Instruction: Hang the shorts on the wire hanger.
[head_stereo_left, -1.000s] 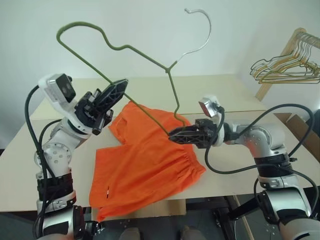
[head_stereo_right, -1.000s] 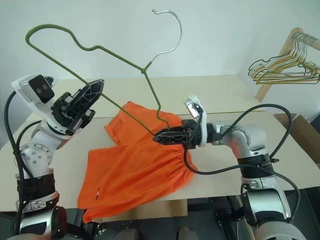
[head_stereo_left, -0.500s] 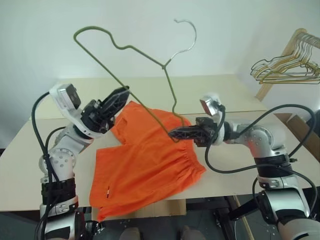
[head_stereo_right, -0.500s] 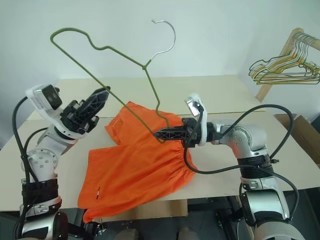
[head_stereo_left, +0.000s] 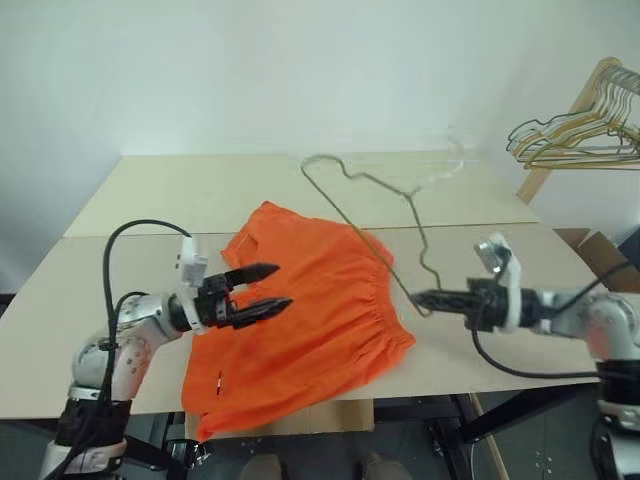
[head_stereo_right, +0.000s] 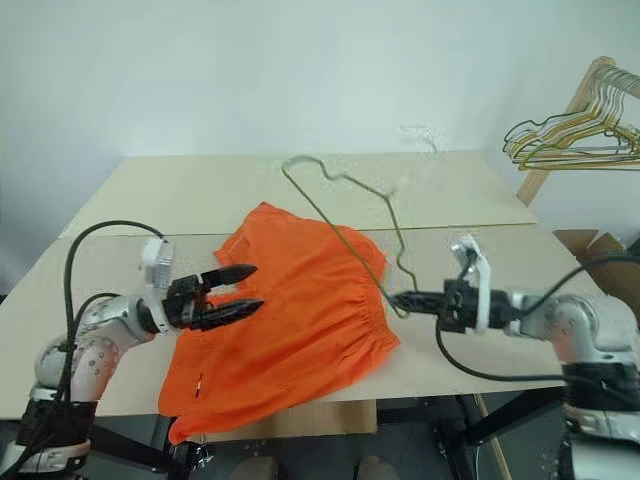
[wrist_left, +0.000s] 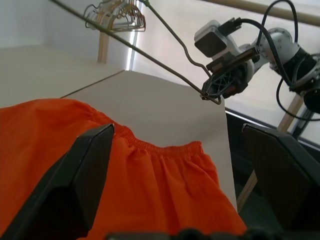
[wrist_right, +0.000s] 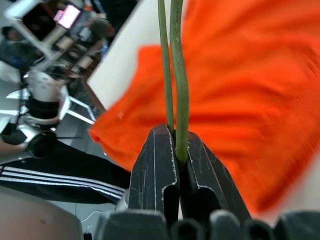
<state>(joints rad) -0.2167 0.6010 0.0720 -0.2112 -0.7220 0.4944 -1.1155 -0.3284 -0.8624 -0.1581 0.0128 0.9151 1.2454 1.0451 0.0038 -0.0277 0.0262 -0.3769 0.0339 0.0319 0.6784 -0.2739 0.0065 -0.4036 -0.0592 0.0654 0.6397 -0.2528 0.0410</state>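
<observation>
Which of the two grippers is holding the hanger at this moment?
The right gripper: its fingers are shut on the hanger wire. The left gripper is open over the shorts, holding nothing.

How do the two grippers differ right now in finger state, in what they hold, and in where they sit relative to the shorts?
The left gripper has its fingers spread wide and holds nothing; the right gripper is clamped shut on the wire hanger at one corner. The left gripper hovers over the shorts near their left edge; the right gripper sits beyond their waistband side, over the bare table. Both point roughly level, toward each other.
</observation>
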